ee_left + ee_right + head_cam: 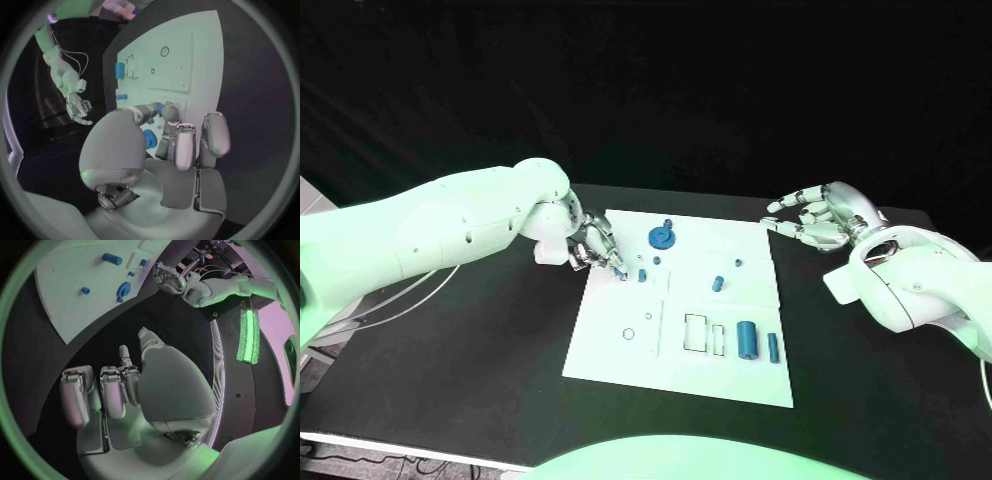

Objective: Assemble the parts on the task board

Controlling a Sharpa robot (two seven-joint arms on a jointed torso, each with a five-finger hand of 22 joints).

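Left hand (593,246) over task board (689,345) edge, right hand (816,218) empty

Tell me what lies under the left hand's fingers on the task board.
The left hand reaches over the task board's left edge. A small blue part shows at its fingertips; whether the fingers hold it, and what lies beneath them, is covered.

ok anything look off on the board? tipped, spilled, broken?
Nothing stands out. The white board lies flat on the black table, and the blue parts sit on it, including the round one near the far edge and two long ones nearer the robot. The left hand is over the board's left edge; the right hand is off the board.
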